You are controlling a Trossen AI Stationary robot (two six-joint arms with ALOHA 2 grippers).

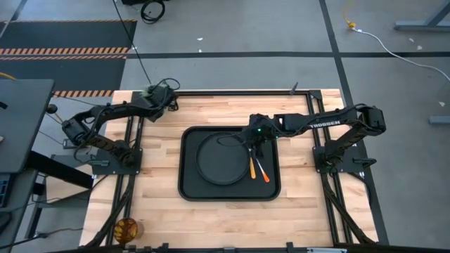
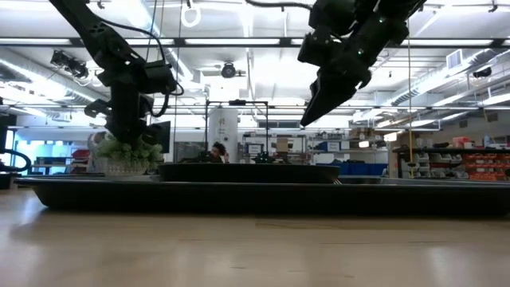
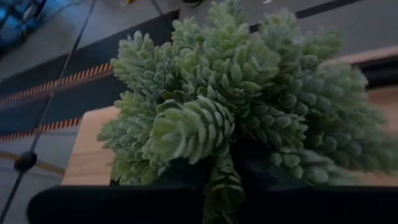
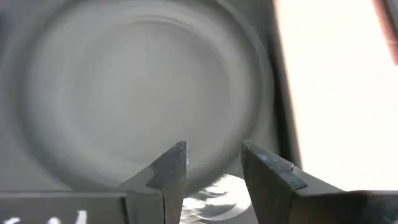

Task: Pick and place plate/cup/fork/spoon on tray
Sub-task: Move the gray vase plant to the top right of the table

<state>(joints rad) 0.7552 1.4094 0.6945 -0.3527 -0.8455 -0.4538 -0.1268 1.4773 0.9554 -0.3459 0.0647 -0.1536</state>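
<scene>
The black tray (image 1: 190, 184) lies mid-table with the round black plate (image 1: 214, 160) on it. The spoon (image 1: 252, 167) and the fork (image 1: 264, 173) lie side by side on the tray, right of the plate. My right gripper (image 1: 253, 143) hangs open and empty above their head ends, clear of the tray in the low view (image 2: 312, 115). Its wrist view shows the plate (image 4: 137, 93) below and a shiny head (image 4: 211, 198) between the fingers. The amber cup (image 1: 126, 228) stands at the table's near left corner. My left gripper (image 1: 156, 95) is at the far left, at the green plant (image 3: 230, 99).
The green plant ball (image 2: 123, 151) is held in my left gripper at the table's far left corner. Bare wood lies in front of the tray (image 1: 232, 218) and to its right (image 1: 299, 176). A person shows in the room beyond the table (image 2: 217, 151).
</scene>
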